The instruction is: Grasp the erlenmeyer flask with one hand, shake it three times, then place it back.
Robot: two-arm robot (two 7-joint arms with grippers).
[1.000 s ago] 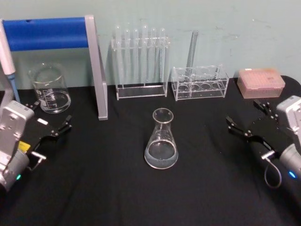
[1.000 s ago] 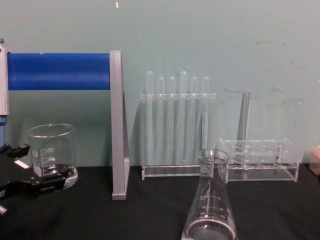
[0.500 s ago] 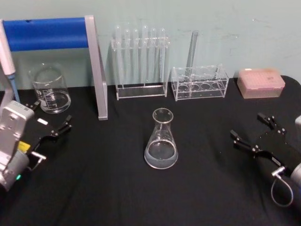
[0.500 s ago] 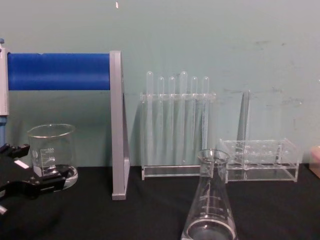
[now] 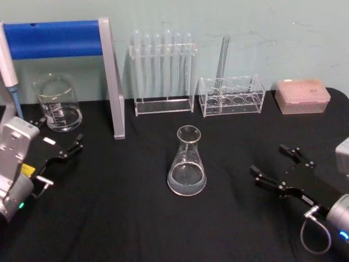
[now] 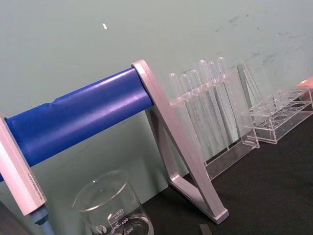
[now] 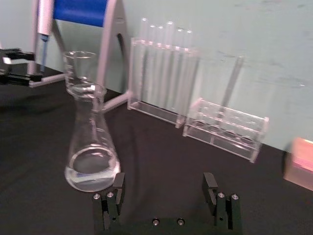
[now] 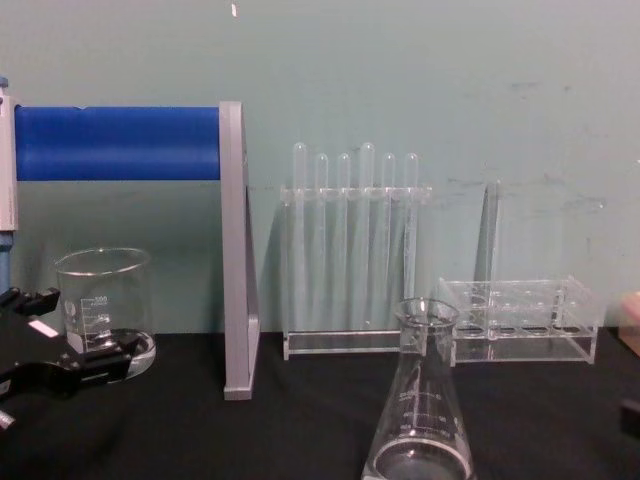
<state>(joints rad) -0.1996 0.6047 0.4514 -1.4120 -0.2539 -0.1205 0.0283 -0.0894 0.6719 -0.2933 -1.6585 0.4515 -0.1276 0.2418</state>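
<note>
The erlenmeyer flask point(image 5: 187, 164) stands upright at the middle of the black table, clear glass with a little liquid in its base. It shows from the side in the chest view point(image 8: 422, 420) and close by in the right wrist view point(image 7: 91, 147). My right gripper point(image 5: 269, 159) hovers low to the flask's right, open, its fingers pointing toward the flask with a gap between them and it. In the right wrist view the right gripper point(image 7: 164, 188) holds nothing. My left gripper point(image 5: 59, 132) rests open at the table's left, near the beaker, also seen as the left gripper point(image 8: 60, 335).
A glass beaker point(image 5: 57, 103) stands at back left beside a blue-barred grey stand point(image 5: 112, 82) with a pipette point(image 5: 10, 71). Behind the flask are a tall test tube rack point(image 5: 163, 71) and a low clear rack point(image 5: 232, 95). A pink box point(image 5: 302, 95) sits back right.
My right gripper has dropped toward the table's front and swung left, closer to the flask. The flask and the left arm have stayed where they were.
</note>
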